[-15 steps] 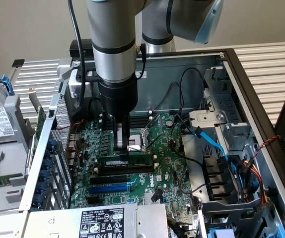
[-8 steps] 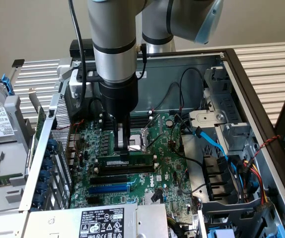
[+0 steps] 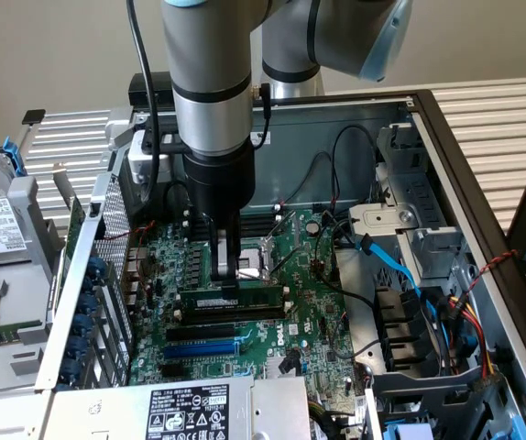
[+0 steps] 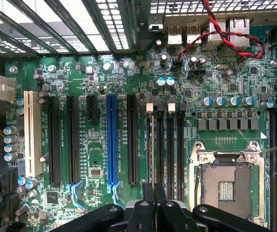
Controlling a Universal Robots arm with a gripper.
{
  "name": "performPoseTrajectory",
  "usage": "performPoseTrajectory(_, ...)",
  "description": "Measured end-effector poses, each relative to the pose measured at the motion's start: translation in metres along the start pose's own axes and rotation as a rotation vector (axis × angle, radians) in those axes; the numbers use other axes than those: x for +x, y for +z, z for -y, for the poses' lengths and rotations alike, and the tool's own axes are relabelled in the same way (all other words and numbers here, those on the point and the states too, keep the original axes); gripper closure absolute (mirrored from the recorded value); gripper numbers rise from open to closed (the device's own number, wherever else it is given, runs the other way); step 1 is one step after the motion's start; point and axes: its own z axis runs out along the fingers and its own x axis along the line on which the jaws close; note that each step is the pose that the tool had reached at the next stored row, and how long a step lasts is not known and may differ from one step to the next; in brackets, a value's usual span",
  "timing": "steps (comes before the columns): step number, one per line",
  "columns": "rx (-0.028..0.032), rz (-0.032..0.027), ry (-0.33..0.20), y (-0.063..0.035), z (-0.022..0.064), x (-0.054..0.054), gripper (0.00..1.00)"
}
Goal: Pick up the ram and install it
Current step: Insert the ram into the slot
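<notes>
The ram (image 3: 261, 298) is a thin green stick with a white label. It stands on edge along a black memory slot (image 3: 231, 314) in the middle of the motherboard (image 3: 313, 316). My gripper (image 3: 229, 278) comes straight down onto the ram's top edge, at about its middle, shut on it. In the wrist view my gripper (image 4: 154, 195) has its black fingers (image 4: 143, 212) close together. The ram (image 4: 154, 154) runs away from them edge-on as a thin dark strip over a slot with a white clip (image 4: 150, 107). Whether the ram sits fully in the slot, I cannot tell.
A blue slot (image 3: 201, 348) (image 4: 111, 140) and more black slots lie beside the ram. The open CPU socket (image 4: 225, 186) is close by. Blue and black cables (image 3: 400, 266) and a drive cage (image 3: 410, 229) fill the exterior view's right. The power supply (image 3: 187, 411) borders the front.
</notes>
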Motion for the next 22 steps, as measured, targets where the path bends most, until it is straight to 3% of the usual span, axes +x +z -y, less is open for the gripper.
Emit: performPoseTrajectory(22, 0.0001, -0.0001, -0.005, 0.0019, 0.0006, 0.0002, 0.88)
